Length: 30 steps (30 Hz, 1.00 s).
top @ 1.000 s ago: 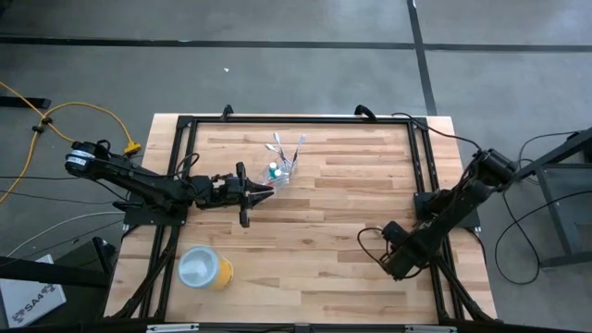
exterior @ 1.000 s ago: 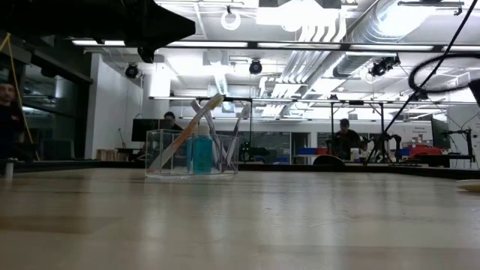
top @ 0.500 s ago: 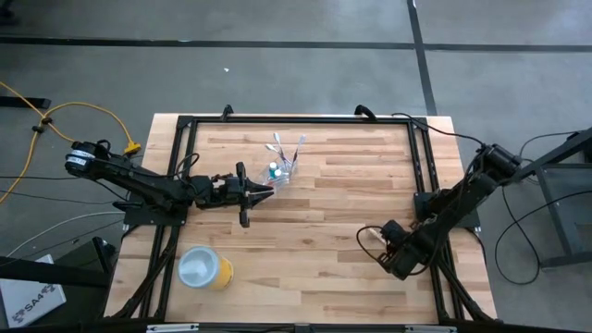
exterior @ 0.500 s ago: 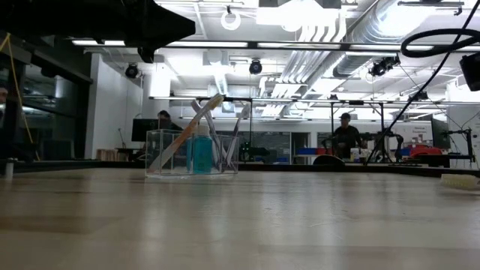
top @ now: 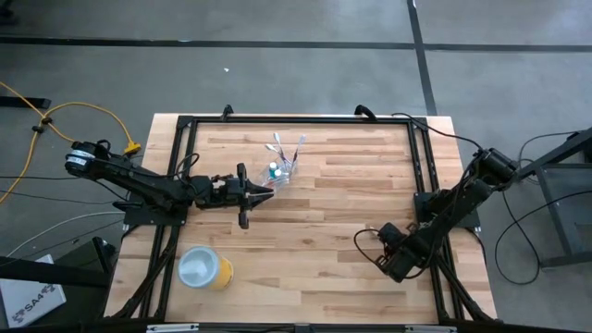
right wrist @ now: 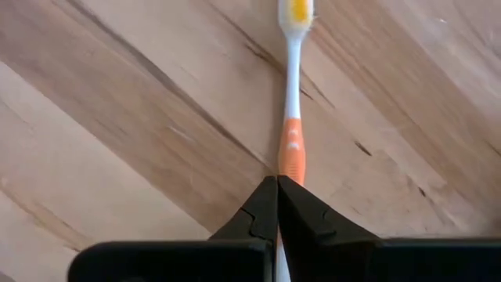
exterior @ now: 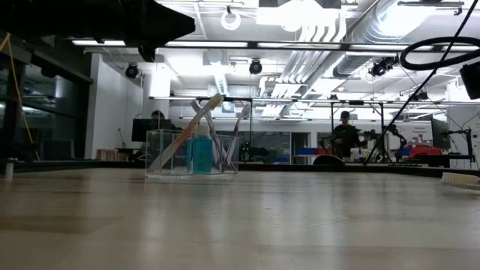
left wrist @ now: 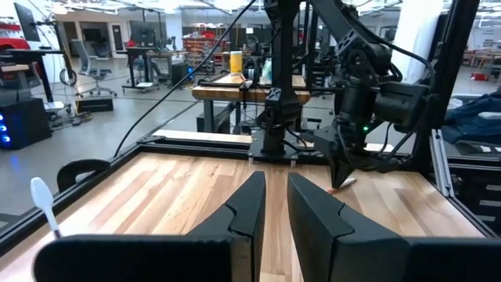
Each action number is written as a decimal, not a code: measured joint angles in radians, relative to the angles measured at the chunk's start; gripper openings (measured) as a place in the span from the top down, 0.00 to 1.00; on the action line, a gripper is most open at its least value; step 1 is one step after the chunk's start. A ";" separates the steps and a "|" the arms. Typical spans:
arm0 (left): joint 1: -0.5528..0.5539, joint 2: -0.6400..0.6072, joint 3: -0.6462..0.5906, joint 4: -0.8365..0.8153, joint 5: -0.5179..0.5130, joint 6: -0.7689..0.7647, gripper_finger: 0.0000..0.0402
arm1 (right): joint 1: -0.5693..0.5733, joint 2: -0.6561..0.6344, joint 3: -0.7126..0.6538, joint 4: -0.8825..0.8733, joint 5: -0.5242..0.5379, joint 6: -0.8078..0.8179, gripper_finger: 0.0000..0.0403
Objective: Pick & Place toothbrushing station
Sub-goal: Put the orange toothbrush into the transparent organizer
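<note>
The clear cup [top: 280, 172] [exterior: 166, 154] stands on the table at the far middle. Several toothbrushes [top: 289, 146] lean in it, beside a blue tube [exterior: 201, 154]. My left gripper [top: 267, 191] [left wrist: 275, 188] hovers level just to the cup's near left, slightly open, with nothing between its fingers. At the table's near right my right gripper [top: 396, 262] [right wrist: 278, 182] points down, shut on an orange-and-white toothbrush [right wrist: 291, 117]. The left wrist view shows this gripper [left wrist: 344, 176] far off, tips at the tabletop. My right gripper pinches the toothbrush's handle [right wrist: 286, 166] between its two fingers, where the orange grip section ends. The fingers come from above, pointing down, and lie across the handle. The brush head [right wrist: 297, 12] points away from the fingers, close over the wood; I cannot tell whether it rests there.
A larger yellow cup [top: 205, 268] with a pale top stands at the table's near left. A black frame rail [top: 296, 118] runs around the tabletop. Bare wood lies between the two grippers.
My right gripper has tipped a little at the wrist with the toothbrush in its hold, staying at the same spot. The left gripper and the clear cup have kept still.
</note>
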 joint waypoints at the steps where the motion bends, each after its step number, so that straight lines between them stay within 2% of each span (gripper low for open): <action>1: 0.000 0.000 0.000 0.000 0.000 0.000 0.87 | 0.000 0.000 0.000 0.002 0.000 -0.006 0.99; 6: 0.000 0.000 0.000 0.000 0.000 -0.003 0.87 | 0.000 0.000 0.000 0.011 0.001 -0.024 0.94; 15: 0.000 0.000 0.000 0.000 0.000 -0.003 0.87 | 0.000 -0.004 0.000 0.022 0.005 -0.025 0.76; 21: 0.000 0.000 0.000 0.001 -0.001 -0.003 0.87 | 0.000 -0.049 0.000 0.038 0.047 -0.025 0.66; 30: 0.000 0.000 0.000 0.001 -0.001 -0.003 0.87 | 0.000 -0.069 0.001 -0.067 0.036 0.007 0.62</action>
